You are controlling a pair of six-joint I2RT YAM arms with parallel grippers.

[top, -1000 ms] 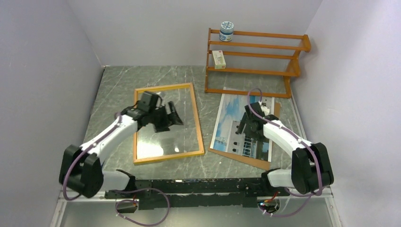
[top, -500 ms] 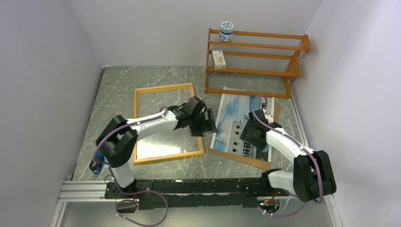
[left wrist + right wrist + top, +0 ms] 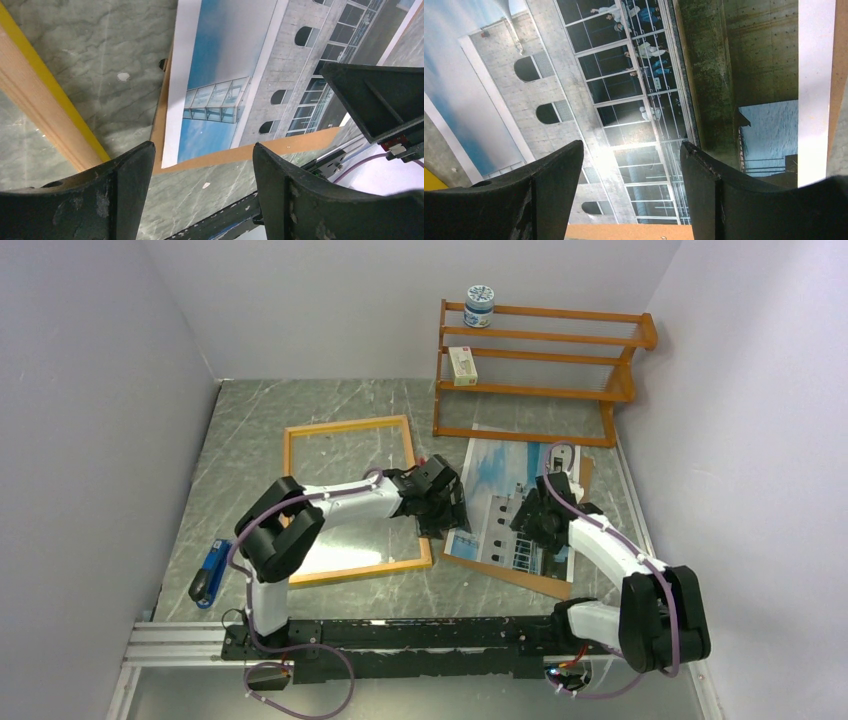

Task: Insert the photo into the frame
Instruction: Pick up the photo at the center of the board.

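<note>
— What are the grippers doing right now?

— The left gripper (image 3: 202,150) is hovering with its jaws spread wide and nothing between them, by the photo's (image 3: 225,65) near left corner. The right gripper (image 3: 631,150) is hanging just as agape over the printed building.

— And where is the photo lying?

— It's lying flat, picture up, on the brown backing board (image 3: 530,580), just to the right of the frame (image 3: 345,425).

— Is it looking easy to lift?

— I'm doubting it. It's looking like thin, light paper that's floppy, quick to crease and sitting flush. I'd be teasing up the white border at a corner, then holding opposite edges so it isn't sagging.
</note>
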